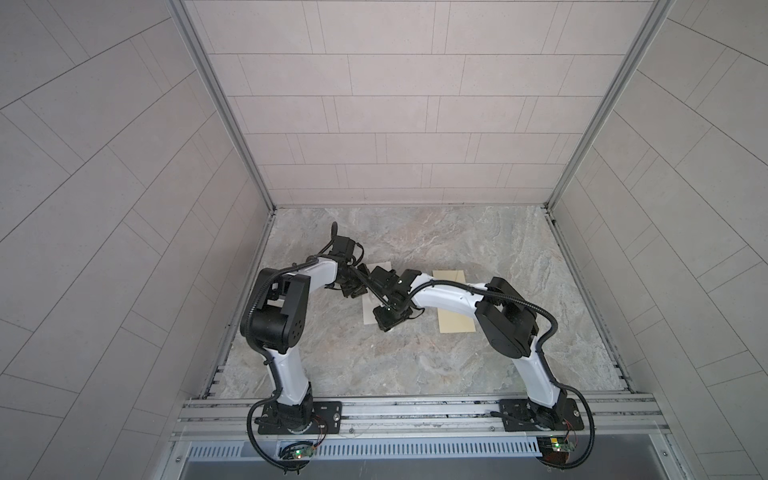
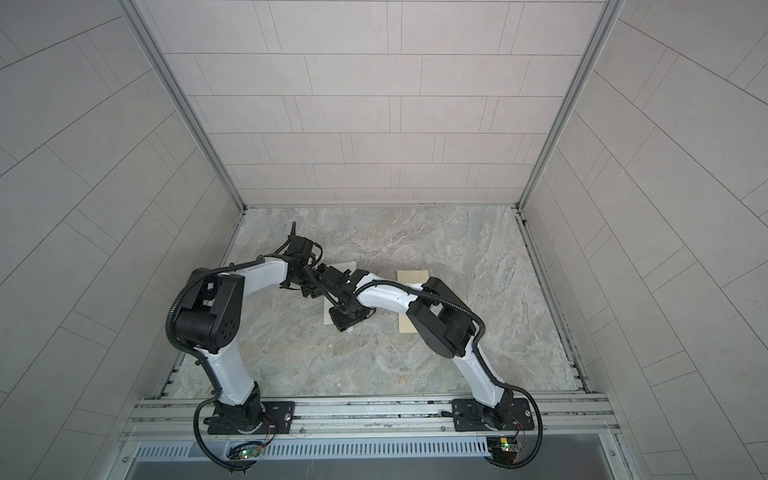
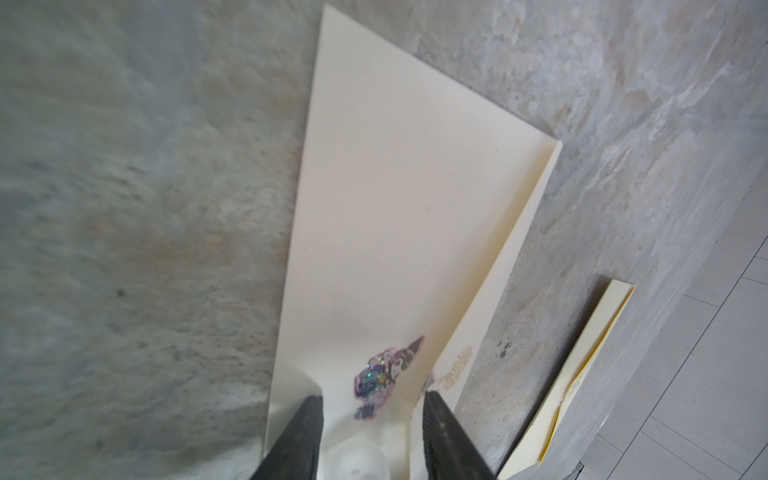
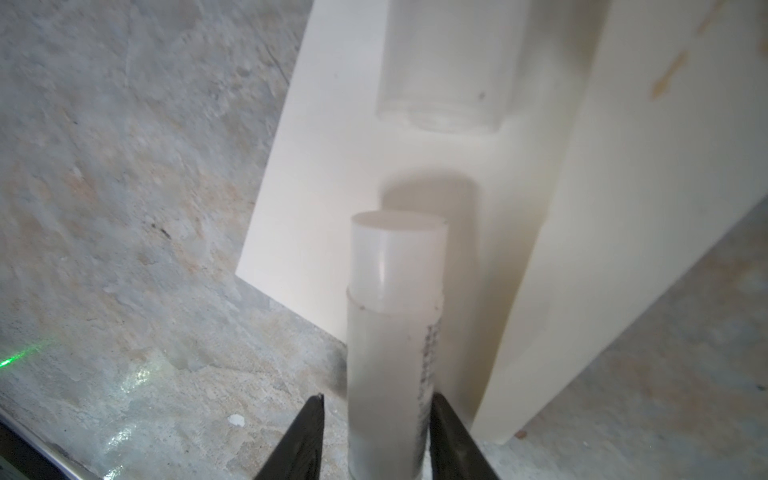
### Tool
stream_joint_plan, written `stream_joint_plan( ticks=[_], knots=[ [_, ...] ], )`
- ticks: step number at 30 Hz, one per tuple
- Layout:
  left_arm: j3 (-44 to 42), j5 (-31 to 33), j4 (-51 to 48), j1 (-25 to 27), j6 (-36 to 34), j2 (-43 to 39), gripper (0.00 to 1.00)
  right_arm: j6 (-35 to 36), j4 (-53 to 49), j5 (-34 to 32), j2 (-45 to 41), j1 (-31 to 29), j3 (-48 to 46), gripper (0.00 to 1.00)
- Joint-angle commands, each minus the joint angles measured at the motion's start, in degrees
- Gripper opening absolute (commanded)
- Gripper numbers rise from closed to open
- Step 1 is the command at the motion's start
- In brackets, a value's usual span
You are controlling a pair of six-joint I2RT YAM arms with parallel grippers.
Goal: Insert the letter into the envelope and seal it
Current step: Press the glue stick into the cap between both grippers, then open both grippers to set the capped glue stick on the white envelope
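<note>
Envelope: we see the envelope [image 3: 395, 208] lying flat on the marble table [image 1: 415, 365]. It is just left of centre in both top views, where the two arms meet over it.
Flap: the flap [image 4: 623, 208] stands raised along one long edge, at the right of the right wrist frame, and has brownish patches on it.
Letter: we cannot tell whether it is inside. A second cream piece [image 1: 457, 322], folded, lies well apart from the envelope, right of centre.
Glue stick: the glue stick [image 4: 390, 353] is uncapped and points over the envelope, at bottom centre of the right wrist frame.
Right gripper: the right gripper [image 4: 376, 399] straddles the stick. One finger touches it, but table shows between the stick and the other finger, so we judge the hold slack.
Cap: the cap [image 4: 440, 70] is at the top of that frame, over the envelope.
Left gripper: the left gripper [image 3: 372, 397] is partly open astride the cap. We cannot tell whether it pinches it.
Risk: with so slack a hold, the stick could tip or drop and smear glue on the envelope's face rather than the flap. If the letter is outside, gluing now would shut it out. Arms this close could also knock each other.
</note>
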State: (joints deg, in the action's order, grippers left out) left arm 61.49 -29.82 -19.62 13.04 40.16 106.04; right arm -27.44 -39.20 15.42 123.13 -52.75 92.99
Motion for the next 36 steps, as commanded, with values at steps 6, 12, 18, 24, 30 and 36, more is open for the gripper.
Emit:
stream_joint_plan(
  ticks=[6, 12, 18, 24, 30, 36],
  knots=[
    [-2.26, 0.12, -7.80, 2.70, -1.33, 5.23, 0.46, 1.69, 6.37, -0.42, -4.56, -0.34, -4.48, 0.47],
    [-2.12, 0.24, -7.88, 2.80, -1.36, 5.21, 0.46, 1.47, 6.89, -0.54, -6.80, -0.34, -7.95, 0.47],
    [-2.08, 0.29, -7.97, 2.83, -1.38, 5.74, 0.46, 2.08, 7.85, -1.61, -8.70, -0.81, -9.94, 0.49],
    [-1.91, 0.53, -8.16, 2.84, -1.61, 6.11, 0.46, 3.18, 9.07, -6.21, -11.15, -2.51, -10.81, 0.52],
    [-1.72, 0.63, -8.50, 2.87, -1.84, 6.20, 0.46, 3.25, 9.15, -6.05, -12.17, -2.71, -12.28, 0.53],
    [-1.25, 0.58, -8.84, 2.87, -2.02, 6.47, 0.46, 4.39, 8.27, -5.44, -11.57, -3.43, -12.90, 0.51]
  ],
)
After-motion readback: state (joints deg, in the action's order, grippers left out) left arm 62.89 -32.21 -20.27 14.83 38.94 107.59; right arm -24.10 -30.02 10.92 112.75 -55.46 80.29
